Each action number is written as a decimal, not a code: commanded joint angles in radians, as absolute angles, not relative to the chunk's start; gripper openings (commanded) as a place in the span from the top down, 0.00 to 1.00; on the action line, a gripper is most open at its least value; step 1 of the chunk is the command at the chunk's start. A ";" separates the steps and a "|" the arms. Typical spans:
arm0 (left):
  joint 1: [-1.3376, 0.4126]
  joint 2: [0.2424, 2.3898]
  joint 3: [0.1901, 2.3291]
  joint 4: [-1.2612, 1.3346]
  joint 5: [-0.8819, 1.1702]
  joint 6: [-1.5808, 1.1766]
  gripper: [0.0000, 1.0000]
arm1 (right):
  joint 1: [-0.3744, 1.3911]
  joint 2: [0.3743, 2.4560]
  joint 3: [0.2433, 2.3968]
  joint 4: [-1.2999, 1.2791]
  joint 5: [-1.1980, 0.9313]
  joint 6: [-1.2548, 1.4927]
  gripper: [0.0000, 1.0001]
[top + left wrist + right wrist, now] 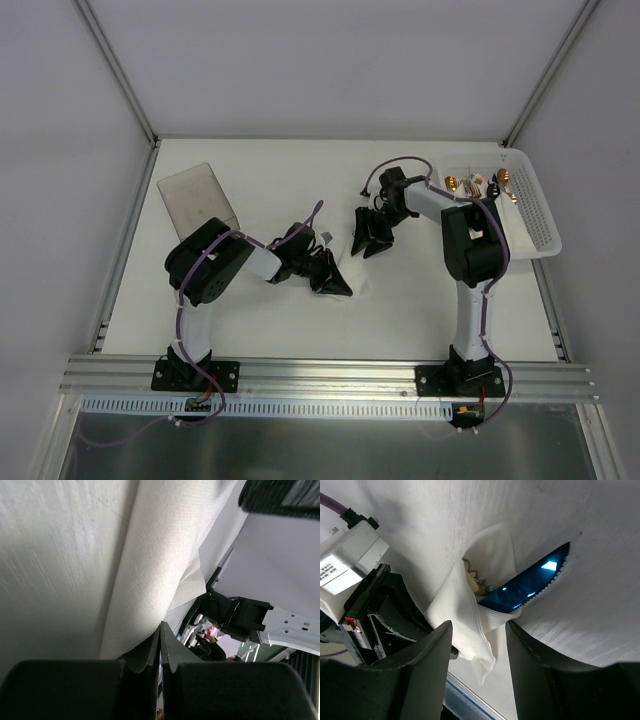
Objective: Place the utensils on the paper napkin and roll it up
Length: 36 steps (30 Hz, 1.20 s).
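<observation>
The paper napkin (470,615) lies loosely rolled on the white table, one crumpled corner hanging free. A shiny blue utensil (530,582) with a serrated edge pokes out of its open end, and a pale utensil end (472,577) shows beside it. My right gripper (477,630) is open, with one finger on each side of the loose corner and nothing pinched. My left gripper (161,627) is shut, its tips against the napkin's (150,565) rolled fold; I cannot tell if paper is caught between them. From above, both grippers (335,283) (365,240) meet at mid-table.
A white perforated basket (540,215) at the right table edge holds white rolls with gold cutlery ends. A translucent grey container (197,195) sits at the back left. The right arm (240,617) shows close in the left wrist view.
</observation>
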<state>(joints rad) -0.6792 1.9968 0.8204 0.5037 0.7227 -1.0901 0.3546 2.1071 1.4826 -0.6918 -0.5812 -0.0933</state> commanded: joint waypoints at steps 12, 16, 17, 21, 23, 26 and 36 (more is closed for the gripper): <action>-0.672 2.091 0.775 0.327 0.526 -1.035 1.00 | 0.345 2.129 1.431 -0.739 -0.464 -0.003 0.52; -0.672 2.083 0.775 0.328 0.520 -1.035 1.00 | 0.354 2.114 1.402 -0.698 -0.385 0.074 0.54; -0.672 2.083 0.773 0.327 0.519 -1.037 1.00 | 0.359 2.111 1.399 -0.698 -0.359 0.083 0.54; -0.672 2.085 0.770 0.328 0.520 -1.037 1.00 | 0.374 2.111 1.402 -0.692 -0.269 0.129 0.52; -0.670 2.083 0.769 0.328 0.520 -1.035 1.00 | 0.383 2.111 1.408 -0.680 -0.256 0.144 0.52; -0.670 2.082 0.765 0.330 0.522 -1.034 1.00 | 0.394 2.120 1.428 -0.678 -0.239 0.150 0.54; -0.664 2.086 0.764 0.333 0.526 -1.031 1.00 | 0.417 2.166 1.514 -0.716 -0.189 0.138 0.68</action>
<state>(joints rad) -0.6785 1.9968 0.8181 0.5091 0.7227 -1.0893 0.4145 2.0960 1.4887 -0.7567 -0.3603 0.1677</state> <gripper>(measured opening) 0.006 0.333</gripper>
